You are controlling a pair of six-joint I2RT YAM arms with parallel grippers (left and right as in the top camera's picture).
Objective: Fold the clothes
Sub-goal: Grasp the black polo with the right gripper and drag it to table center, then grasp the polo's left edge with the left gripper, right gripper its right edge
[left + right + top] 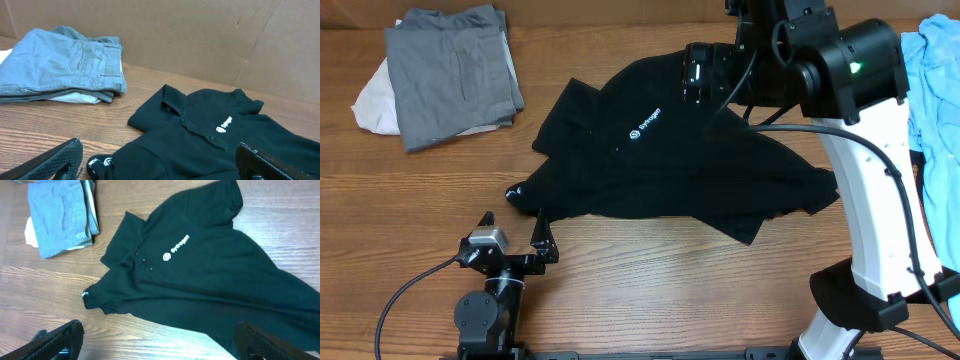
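A large black short-sleeved polo shirt (pixel 690 160) with a small white chest logo lies rumpled across the middle of the table, collar toward the left. It also shows in the left wrist view (pixel 220 140) and in the right wrist view (pixel 200 275). My left gripper (pixel 515 232) is open and empty, raised above the table just in front of the shirt's left sleeve (pixel 100 162); its fingers (pixel 159 147) frame that sleeve. My right gripper (pixel 698 75) is open and empty, held high over the shirt's far side; its fingers (pixel 157 332) look down on the shirt.
A folded grey garment (pixel 450 70) lies on a white one (pixel 372 102) at the back left, also in the left wrist view (pixel 60 65). A light blue garment (pixel 935 85) lies at the right edge. A brown cardboard wall (pixel 200 35) stands behind the table.
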